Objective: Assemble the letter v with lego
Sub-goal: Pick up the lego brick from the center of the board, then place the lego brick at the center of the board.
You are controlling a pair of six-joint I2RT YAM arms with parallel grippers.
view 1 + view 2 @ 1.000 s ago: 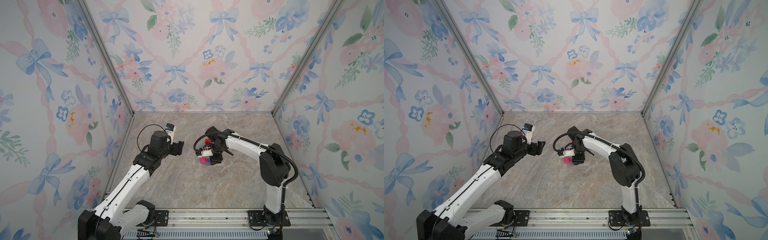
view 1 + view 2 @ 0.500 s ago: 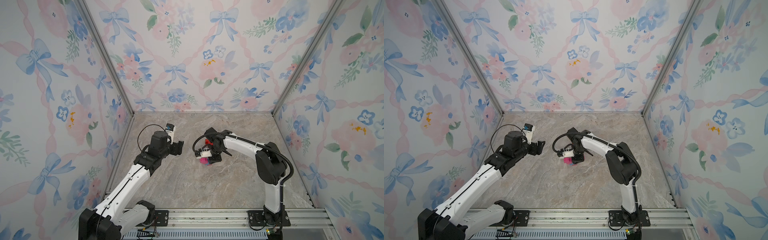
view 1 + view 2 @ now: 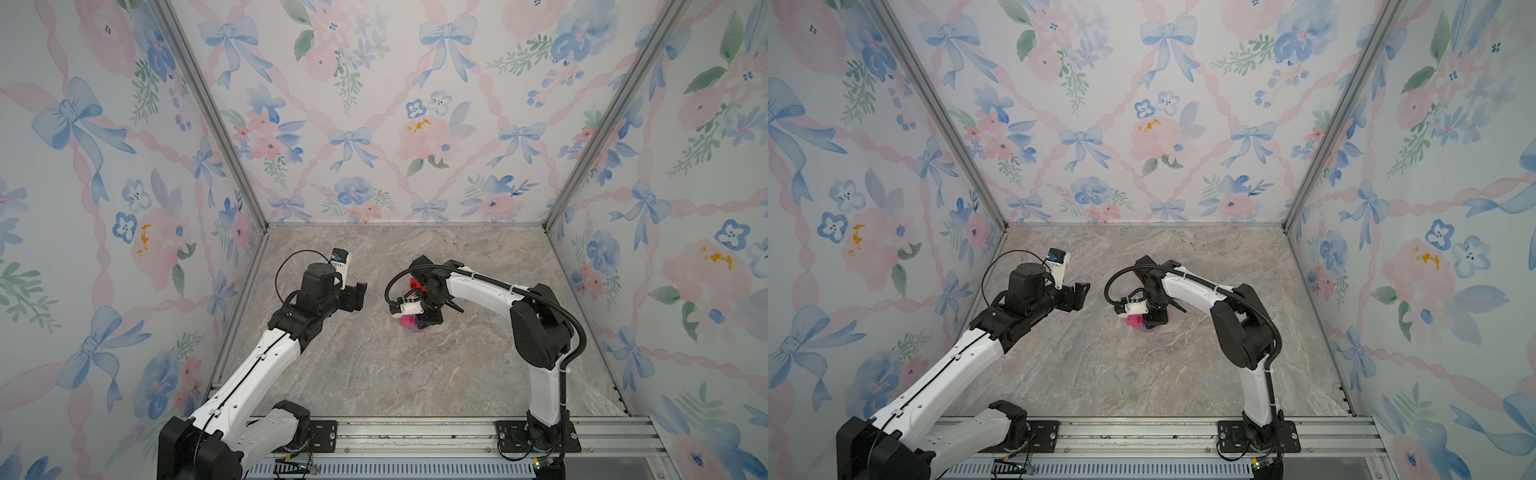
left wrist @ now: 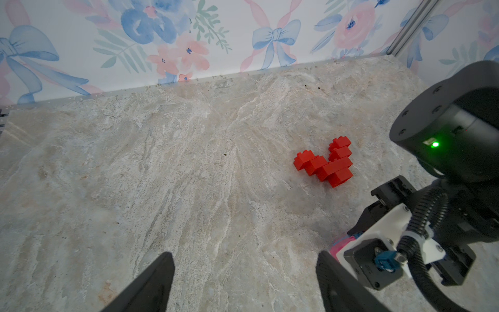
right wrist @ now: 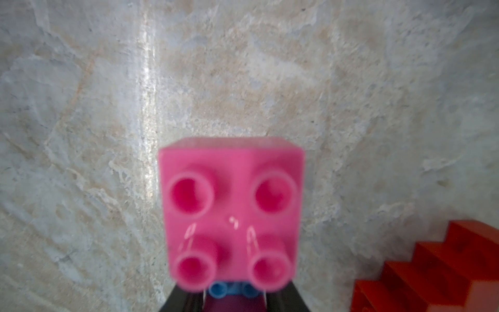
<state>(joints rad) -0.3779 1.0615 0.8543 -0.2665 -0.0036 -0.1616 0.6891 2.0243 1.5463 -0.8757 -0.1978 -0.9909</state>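
Pointing down at the tabletop [image 4: 162,162], my right pincer [image 3: 424,322] is at the pink brick [image 5: 232,210] and blue brick [image 5: 232,290]. It is clamped. My left pincer [image 4: 244,255] is apart, and the red bricks [image 4: 324,162] sit nearby.

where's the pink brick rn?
In both top views the pink brick sits at the right gripper, on the side of the red lego cluster nearer the base rail.

Left gripper [image 4: 244,256] spread wide
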